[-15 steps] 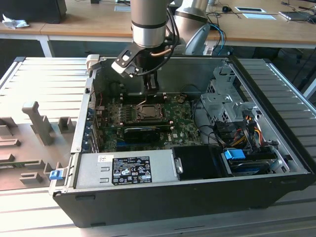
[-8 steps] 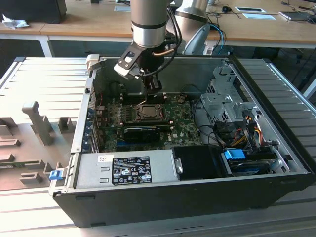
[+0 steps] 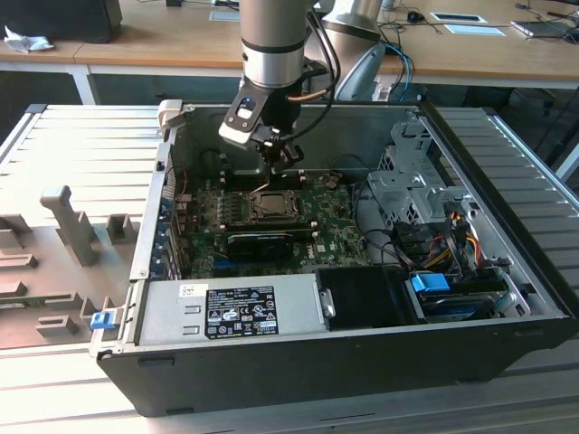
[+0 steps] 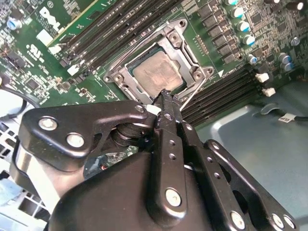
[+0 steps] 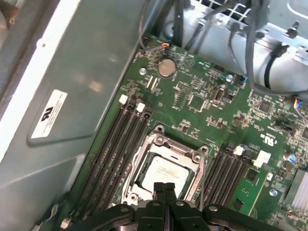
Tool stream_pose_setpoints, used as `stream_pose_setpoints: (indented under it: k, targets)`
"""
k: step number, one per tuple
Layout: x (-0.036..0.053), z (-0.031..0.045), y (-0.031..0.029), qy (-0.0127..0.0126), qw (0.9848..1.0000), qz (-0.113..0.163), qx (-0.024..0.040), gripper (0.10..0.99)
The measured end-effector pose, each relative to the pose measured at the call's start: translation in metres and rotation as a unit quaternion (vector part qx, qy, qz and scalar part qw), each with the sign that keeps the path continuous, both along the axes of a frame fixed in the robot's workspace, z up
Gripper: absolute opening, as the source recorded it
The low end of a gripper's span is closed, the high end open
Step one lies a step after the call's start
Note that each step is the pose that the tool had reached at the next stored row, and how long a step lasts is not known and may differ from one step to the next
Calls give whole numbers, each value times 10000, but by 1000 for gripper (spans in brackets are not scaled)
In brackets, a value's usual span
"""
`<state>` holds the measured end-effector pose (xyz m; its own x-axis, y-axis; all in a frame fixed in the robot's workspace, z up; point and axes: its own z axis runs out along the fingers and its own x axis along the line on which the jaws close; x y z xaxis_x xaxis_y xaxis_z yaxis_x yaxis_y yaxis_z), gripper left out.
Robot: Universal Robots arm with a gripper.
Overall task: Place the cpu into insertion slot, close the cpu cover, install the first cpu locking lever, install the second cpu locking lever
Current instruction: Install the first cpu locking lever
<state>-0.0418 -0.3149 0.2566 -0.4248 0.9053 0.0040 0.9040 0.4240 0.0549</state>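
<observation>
Fingers (image 4: 167,120) of the gripper (image 4: 165,95) are pressing together with no gap showing between them. Their tips are hanging just over the rim of the insertion slot (image 3: 271,206); they are not pinching anything. The cpu (image 4: 156,74) is lying flat inside that slot. Its dull grey top is showing through the cut-out of the cpu cover (image 4: 124,76), which is lying down around it. A thin wire lever (image 4: 196,91) is sticking up at a slant from a corner of the cover's frame, just beside the tips.

In the exterior view the arm (image 3: 271,36) is reaching down into the open computer case (image 3: 344,362), which is resting on a ribbed grey surface (image 3: 81,154). The gripper is hanging at about twelve o'clock from the slot. The long black card (image 3: 267,240) is lying at six o'clock from the slot, with the power supply (image 3: 235,307) beyond it in the same direction. The metal drive cage (image 3: 407,181) is standing at three o'clock. Dark memory slots (image 5: 120,139) are flanking the socket on the green board (image 5: 192,96).
</observation>
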Motion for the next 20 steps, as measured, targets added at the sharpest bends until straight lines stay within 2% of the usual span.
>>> stream_pose_setpoints:
  k: [3,11,20]
  targets:
    - [0,0,0,0,9998,208,0,106]
    - [0,0,0,0,9990,445,0,106]
    - [0,0,0,0,9974,716,0,106]
